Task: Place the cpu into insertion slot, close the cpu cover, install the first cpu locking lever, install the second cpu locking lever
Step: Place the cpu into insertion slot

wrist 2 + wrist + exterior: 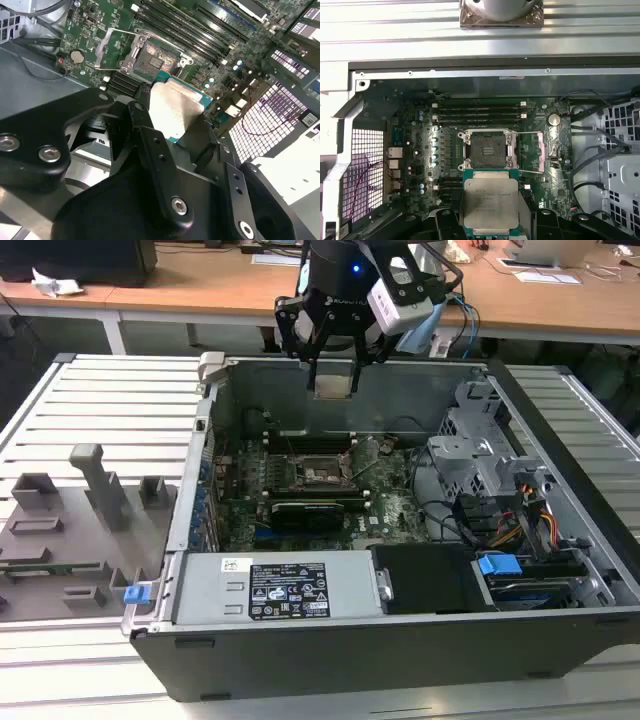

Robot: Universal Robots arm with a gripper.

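above the open dark-grey metal computer case (300, 660), exterior view: the black two-finger gripper (334, 362) is clamped on the flat square cpu with its dull silvery top (333, 385). second wrist view: matte black fingers (145, 125) pinch its edges, and the thin metal cpu cover frame (101, 49) stands tilted open. first wrist view: the chip hangs near the bare square socket (487, 150) on the green circuit board (535, 195).

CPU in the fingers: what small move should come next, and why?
Probably lower the cpu straight down toward the open socket. The gripper is shut on it high above the motherboard, by the case's far wall in the exterior view, and the bare socket is roughly under it.
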